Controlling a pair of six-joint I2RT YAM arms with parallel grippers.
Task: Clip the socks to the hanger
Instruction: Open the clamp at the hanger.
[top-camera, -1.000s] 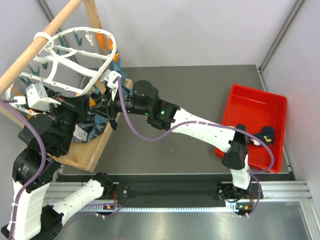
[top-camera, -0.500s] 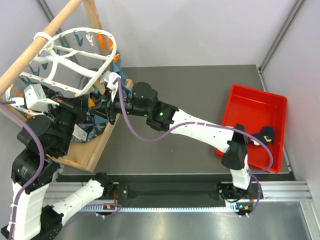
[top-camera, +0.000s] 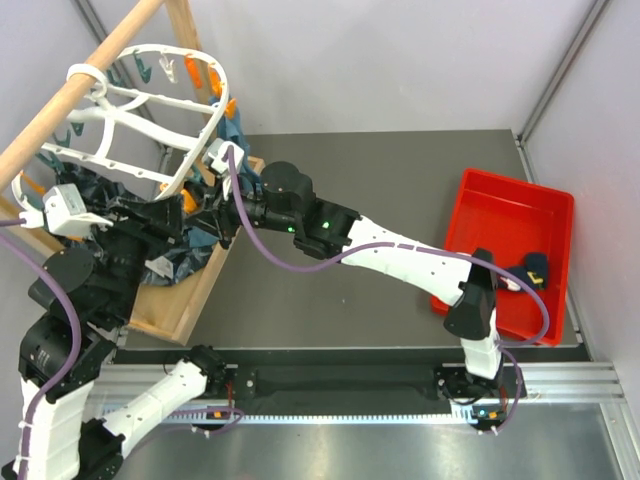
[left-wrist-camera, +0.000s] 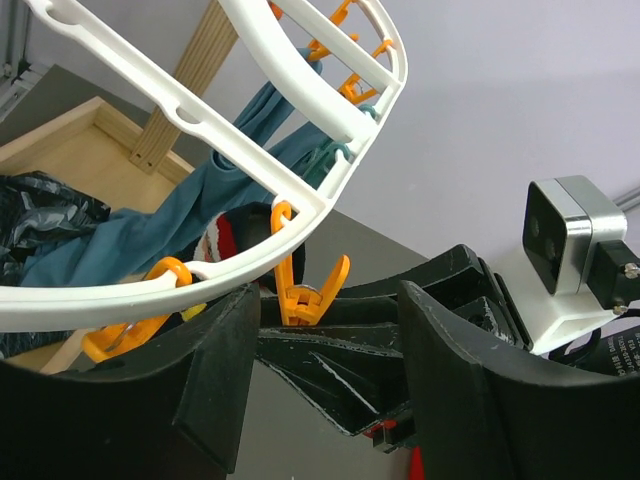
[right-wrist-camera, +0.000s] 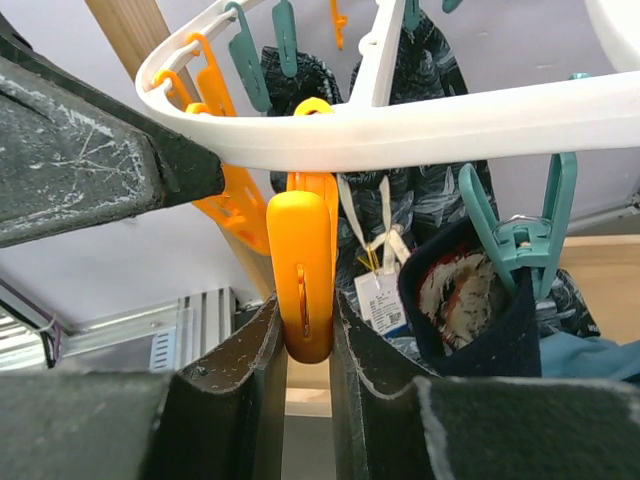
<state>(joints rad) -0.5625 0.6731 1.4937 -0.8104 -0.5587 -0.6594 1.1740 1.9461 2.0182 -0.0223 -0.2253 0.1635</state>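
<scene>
- My right claw is closed on an orange clip; one finger presses each flat side of it.
- This orange clip hangs upright from the white rim of the hanger, just under the place where a cross bar meets the rim.
- Just beside it, to the right in my right wrist view, a teal clip hangs from the same rim.
- A navy sock sits at this teal clip with the opening up, and I see a red and white pattern inside the cuff. I cannot tell how firmly the clip bites it.
- My left claw is open, with the two fingers well apart.
- In the gap between these fingers is the orange clip under the hanger rim, and neither left finger touches it.
- From above, the hanger is tilted and hangs from a wooden pole at the far left; both claws meet under its near right edge.
- A blue garment hangs down behind the rim, and a dark patterned cloth lies in a wooden box below.
- A second sock lies in the red tray on the right side of the tabletop, well apart from the hanger.
</scene>
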